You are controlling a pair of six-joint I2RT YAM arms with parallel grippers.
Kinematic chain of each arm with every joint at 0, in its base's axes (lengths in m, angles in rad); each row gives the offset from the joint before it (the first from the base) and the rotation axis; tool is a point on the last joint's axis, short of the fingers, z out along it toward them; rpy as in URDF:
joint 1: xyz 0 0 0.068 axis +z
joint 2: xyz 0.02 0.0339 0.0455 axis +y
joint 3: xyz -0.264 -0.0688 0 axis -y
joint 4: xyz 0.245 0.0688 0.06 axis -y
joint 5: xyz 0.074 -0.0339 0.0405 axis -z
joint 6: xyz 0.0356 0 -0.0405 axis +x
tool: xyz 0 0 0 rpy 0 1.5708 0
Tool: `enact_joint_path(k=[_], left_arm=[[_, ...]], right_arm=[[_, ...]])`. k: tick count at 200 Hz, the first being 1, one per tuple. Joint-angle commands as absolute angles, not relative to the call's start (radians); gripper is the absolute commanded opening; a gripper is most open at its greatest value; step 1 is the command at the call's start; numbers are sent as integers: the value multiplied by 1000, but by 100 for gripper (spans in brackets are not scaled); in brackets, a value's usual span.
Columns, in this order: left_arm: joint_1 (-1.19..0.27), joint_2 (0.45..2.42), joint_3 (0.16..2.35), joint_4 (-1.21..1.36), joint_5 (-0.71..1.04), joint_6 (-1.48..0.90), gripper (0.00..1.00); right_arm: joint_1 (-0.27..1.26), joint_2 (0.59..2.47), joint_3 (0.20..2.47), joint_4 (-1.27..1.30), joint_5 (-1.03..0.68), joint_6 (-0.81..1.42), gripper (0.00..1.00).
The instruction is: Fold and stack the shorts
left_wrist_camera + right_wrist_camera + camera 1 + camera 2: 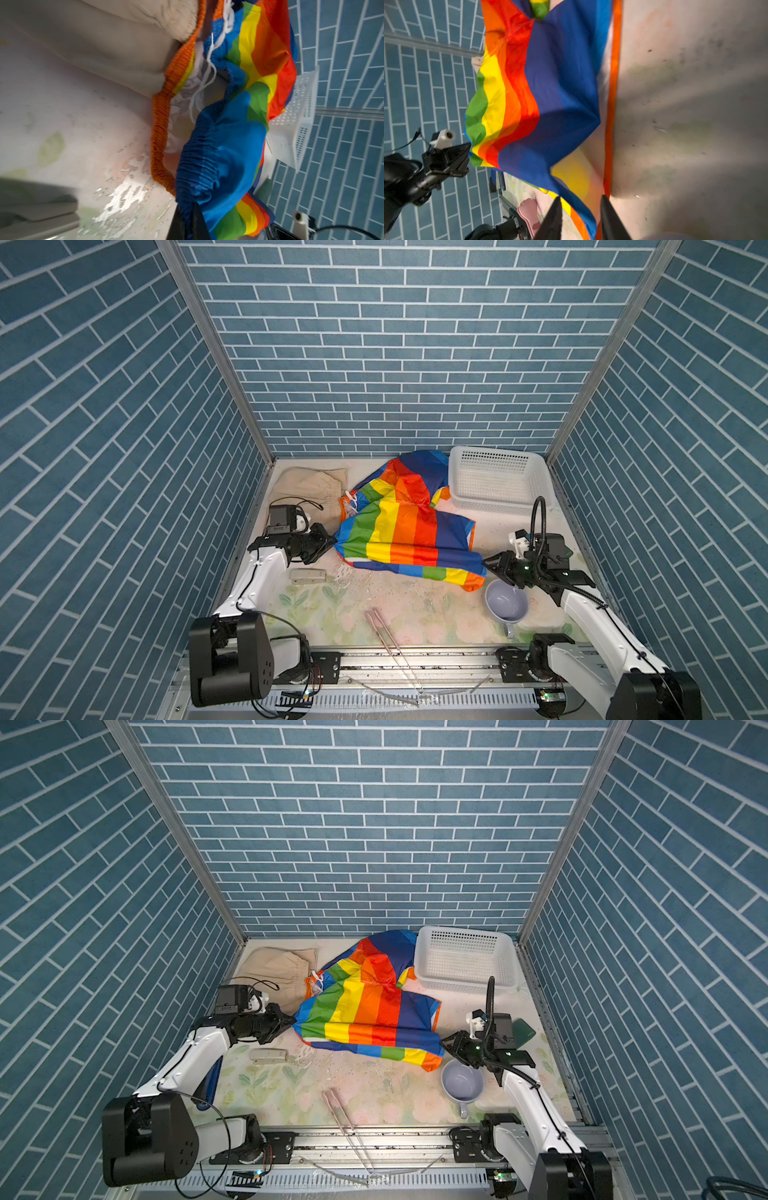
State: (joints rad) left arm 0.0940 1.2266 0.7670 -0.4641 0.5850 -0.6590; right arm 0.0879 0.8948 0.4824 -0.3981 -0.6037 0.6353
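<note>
The rainbow-striped shorts (407, 531) (370, 1011) lie spread and rumpled mid-table, with a white drawstring at the waist. My left gripper (332, 540) (291, 1020) (188, 218) is shut on their blue elastic waistband (199, 166), at the shorts' left end. At their right end, my right gripper (490, 564) (446, 1042) (581, 205) stands open, and the blue and orange hem (591, 220) hangs loose between its fingers. The beige shorts (311, 485) (278, 965) (124, 41) lie flat at the back left, touching the rainbow pair's waist.
A white perforated basket (498, 506) (461, 982) stands at the back right. A lavender mug (505, 603) sits just in front of my right gripper. Pink tongs (380, 626) lie near the front edge, and a beige stapler-like object (307, 576) lies front left. Blue brick walls enclose three sides.
</note>
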Motion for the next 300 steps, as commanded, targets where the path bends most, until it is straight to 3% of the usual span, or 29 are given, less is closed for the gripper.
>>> enact_joint_path(k=[1,19,42,70,91,120,146,163,185,242,300], left_arm=[[101,1186,772,-566,431,-583,8],[101,1173,780,-601,406,-560,17],[101,1160,779,-606,410,-566,44],[101,1134,791,-625,385,-571,61],[101,1111,814,-653,365,-567,64],[98,1083,853,-692,323,-566,67],[87,1073,869,-680,305,-573,69],[75,1092,874,-669,301,-582,69],[34,1127,880,-639,277,-591,69],[-84,1292,985,-583,218,-598,70],[-134,1493,1154,-591,162,-556,81]], right_arm=[[79,832,596,-565,-413,539,44],[78,836,680,-626,-344,485,47],[78,882,716,-573,-354,498,45],[87,1009,735,-445,-444,580,7],[196,1102,795,-437,-365,547,5],[348,1257,910,-454,-245,483,16],[426,1418,1030,-425,-167,449,18],[491,1538,1162,-442,-95,395,16],[554,1724,1385,-518,31,309,5],[575,2088,1775,-640,226,242,2],[521,2127,1790,-631,315,221,2]])
